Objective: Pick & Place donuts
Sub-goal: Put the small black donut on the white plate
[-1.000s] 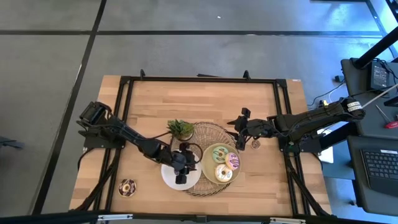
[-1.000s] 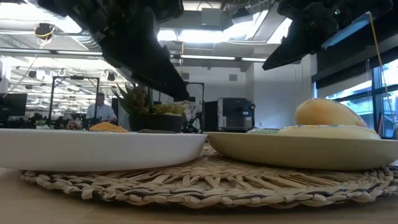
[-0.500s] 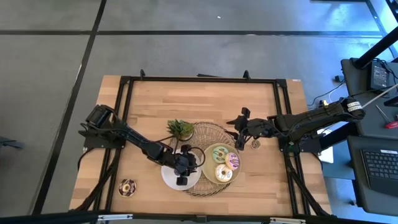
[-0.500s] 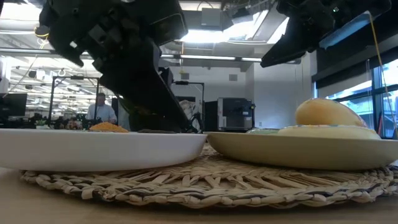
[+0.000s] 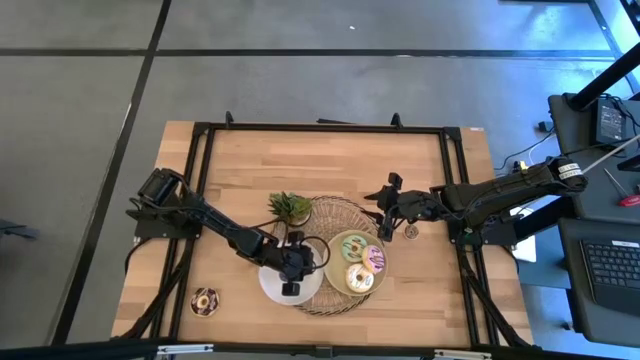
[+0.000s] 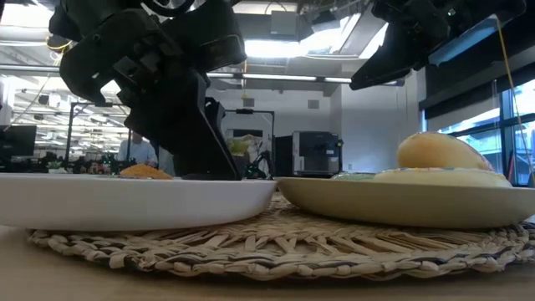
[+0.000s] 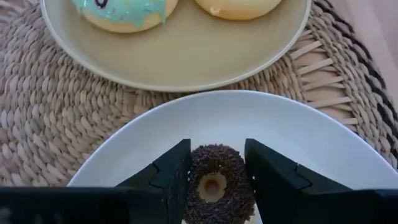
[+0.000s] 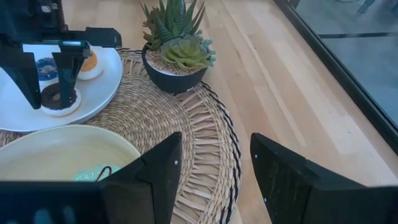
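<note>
Wooden table [image 5: 330,170] in a black frame, with a round woven mat [image 5: 335,215] near the middle. Two plates on the mat: a white plate [image 7: 311,134] toward the left arm and a pale-green plate [image 7: 186,62] beside it. Small spiky plant [image 8: 177,46] in a dark pot at the mat's far edge.

Left gripper [image 7: 214,177] was down over the white plate, jaws partly spread and sitting either side of a chocolate donut [image 7: 214,186] resting on the plate. Looked like the fingers [image 7: 168,177] were against its sides, but honestly hard to say if squeezing or just bracketing. An orange mini donut [image 8: 90,62] and a blue-ish one [image 8: 45,65] lay just beside it on the same plate.

Right gripper [image 8: 211,171] hung over the mat's right side, jaws wide apart and holding nothing.

Green donut [image 7: 124,12] and white-iced donut [image 7: 236,5] on the pale-green plate, plus a pink donut [image 5: 374,258]. One more chocolate donut with sprinkles [image 5: 205,300] sat alone at the table's front-left corner.
</note>
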Robot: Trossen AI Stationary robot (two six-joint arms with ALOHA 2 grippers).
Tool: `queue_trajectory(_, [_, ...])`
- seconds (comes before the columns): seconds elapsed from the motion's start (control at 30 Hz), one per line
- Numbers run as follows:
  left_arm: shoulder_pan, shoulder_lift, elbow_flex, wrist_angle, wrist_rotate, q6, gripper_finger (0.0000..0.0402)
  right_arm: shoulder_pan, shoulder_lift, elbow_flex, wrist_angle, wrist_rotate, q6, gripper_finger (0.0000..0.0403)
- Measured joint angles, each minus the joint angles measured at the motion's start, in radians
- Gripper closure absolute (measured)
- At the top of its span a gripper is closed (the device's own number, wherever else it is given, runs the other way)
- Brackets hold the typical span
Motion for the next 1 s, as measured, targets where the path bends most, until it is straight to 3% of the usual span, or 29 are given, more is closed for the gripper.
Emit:
queue_trajectory(0.3, [0.0,-0.002,0.019,-0.065,-0.001,-0.032,0.0257,0.0,0.0,0.0,-0.002,0.0,-0.003,0.0211])
queue_trajectory(0.53, [0.0,-0.002,0.142,-0.315,-0.041,-0.032,0.0254,0.0,0.0,0.0,-0.002,-0.001,-0.003,0.0211])
queue_trajectory(1.0, [-0.005,-0.002,0.16,-0.425,-0.029,-0.137,0.0254,0.0,0.0,0.0,-0.047,-0.001,-0.003,0.0211])
